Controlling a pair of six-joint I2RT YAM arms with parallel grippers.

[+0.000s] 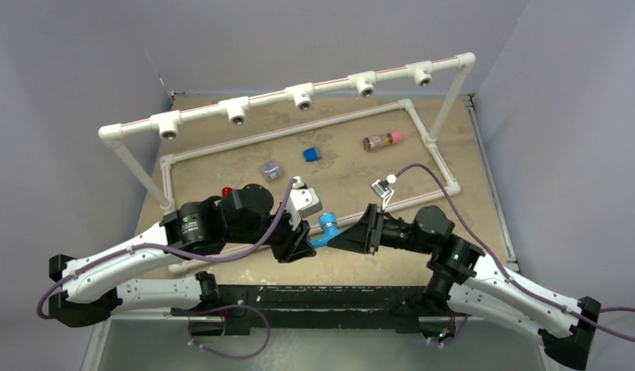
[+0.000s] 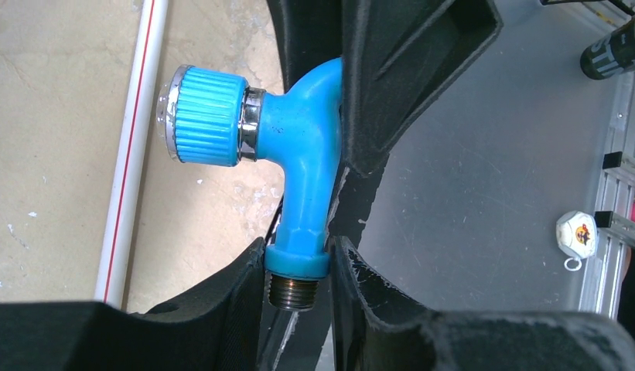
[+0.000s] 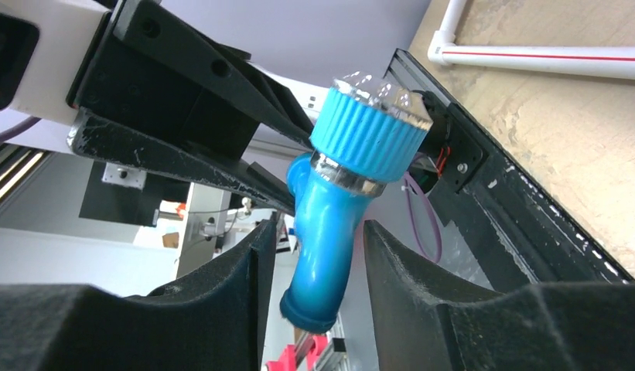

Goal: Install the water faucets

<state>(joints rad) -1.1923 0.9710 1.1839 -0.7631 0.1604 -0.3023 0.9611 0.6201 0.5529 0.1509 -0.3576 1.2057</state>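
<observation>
Faucet (image 1: pixel 327 229), held off the table (image 1: pixel 353 166) near-ctr, should handle light, stiff & a bit slick: left gripper (image 2: pixel 298 251) pinches collar (image 2: pixel 297 264) by the threads (image 2: pixel 292 292), right gripper (image 3: pixel 314 255) flanks the spout (image 3: pixel 326 232), contact unclear, so best hold is collar, not knob (image 2: pixel 206 116).

A raised pipe rail (image 1: pixel 302 94) is spanning the bench's (image 1: pixel 353 185) far side, and a low pipe frame (image 1: pixel 298 130) is ringing its middle. Inside, a blue cube (image 1: pixel 312 154) and a brown cylinder (image 1: pixel 381 141) are lying well apart, leaving bare lanes. Up front, the left pincer (image 2: pixel 298 267) and right pincer (image 3: pixel 320 247) are crowding the water faucet (image 1: pixel 327 228).
</observation>
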